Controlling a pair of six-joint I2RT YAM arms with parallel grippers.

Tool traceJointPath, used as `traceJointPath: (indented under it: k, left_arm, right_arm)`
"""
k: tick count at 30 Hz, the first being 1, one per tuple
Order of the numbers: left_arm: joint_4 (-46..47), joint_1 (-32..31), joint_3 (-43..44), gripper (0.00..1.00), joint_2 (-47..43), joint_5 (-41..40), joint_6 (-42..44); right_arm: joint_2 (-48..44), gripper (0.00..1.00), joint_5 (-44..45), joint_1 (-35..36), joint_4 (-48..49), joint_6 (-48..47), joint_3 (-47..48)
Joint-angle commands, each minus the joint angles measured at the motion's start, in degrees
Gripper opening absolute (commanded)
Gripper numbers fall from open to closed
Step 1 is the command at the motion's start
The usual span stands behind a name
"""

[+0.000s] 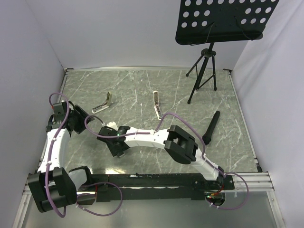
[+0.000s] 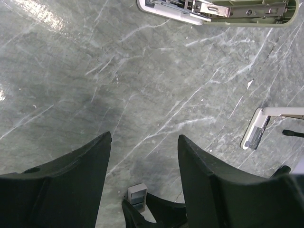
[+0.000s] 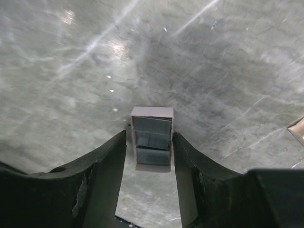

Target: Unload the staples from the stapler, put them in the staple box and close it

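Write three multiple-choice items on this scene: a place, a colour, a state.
1. The grey block lies: A on a plate; B between the right hand's fingertips; C in a drawer.
2. The long bar beside the right arm is: A red; B white; C black.
3. The left hand is: A open, empty; B shut on a cup; C shut on a pen.
Key: B, fingers flank it; C, dark against the table; A, bare table shows between its jaws.

Grey-green veined counter [image 1: 137, 85]: stone-look, smooth, glossy, caught the light.
Slim white bar-shaped stapler [image 2: 228, 10]: smooth plastic shell, shiny silvery metal channel.
Small grey ridged block [image 3: 152, 142]: dull metallic sheen.
Right gripper [image 3: 149, 135]: black, matt, slightly scuffed.
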Motion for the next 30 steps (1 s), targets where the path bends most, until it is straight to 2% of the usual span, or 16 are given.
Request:
traceJointPath:
  k: [1, 8, 11, 16, 22, 30]
  left_arm:
    - [1.84, 0.31, -0.13, 0.63, -1.71, 1.33, 0.27]
    - [1.93, 0.31, -0.31, 0.63, -2.06, 1.59, 0.44]
    - [2.19, 0.22, -0.48, 0.63, -2.32, 2.03, 0.97]
    - [3.6, 0.22, -1.36, 0.63, -2.24, 4.14, 1.67]
    - [3.87, 0.22, -1.36, 0.63, -1.18, 5.72, 2.2]
    - [7.29, -0.66, -3.38, 0.64, 1.54, 13.28, 3.26]
  right_arm:
    - [0.7, 0.51, 0.97, 0.52, -2.41, 0.23, 1.51]
    - [0.96, 0.5, 2.02, 1.05, -3.55, -0.48, 2.13]
    - [0.09, 0.43, 2.28, 1.31, -3.47, -1.26, 1.87]
    - [-5.27, 0.37, -4.13, 1.31, 4.44, -5.13, -5.86]
    - [-9.67, 0.37, -3.08, 1.23, 2.43, -8.73, -9.38]
    - [-24.51, 0.37, -2.99, -3.34, 2.78, -19.71, -24.93]
